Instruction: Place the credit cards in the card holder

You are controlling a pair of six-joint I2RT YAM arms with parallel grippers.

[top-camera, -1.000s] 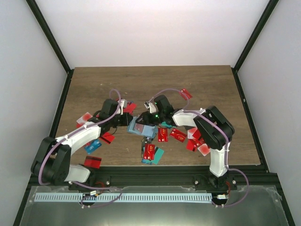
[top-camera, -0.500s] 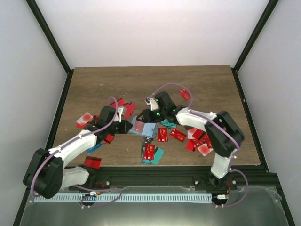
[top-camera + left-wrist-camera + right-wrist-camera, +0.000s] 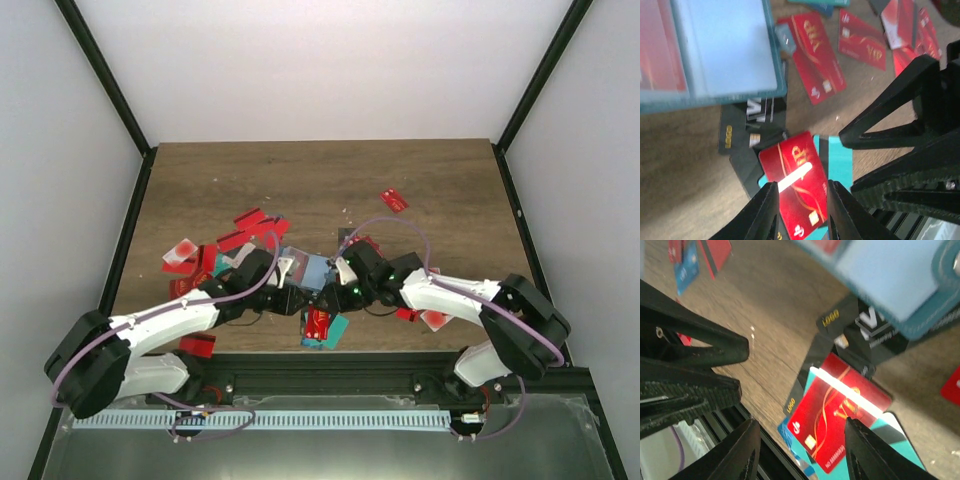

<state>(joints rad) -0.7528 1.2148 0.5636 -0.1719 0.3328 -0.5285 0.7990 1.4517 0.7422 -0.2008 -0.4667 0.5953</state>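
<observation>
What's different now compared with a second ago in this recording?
Both arms swung back toward the near edge. The left gripper left the left side of the card holder, and the right gripper came back from its far side. They now meet over the red card near the front, jaws open, nothing held. The card holder and the scattered cards lie as they were.

We log: table [image 3: 330,170] brown wood grain | walls [image 3: 320,60] plain white, evenly lit | frame posts [image 3: 105,75] black, corner-mounted
</observation>
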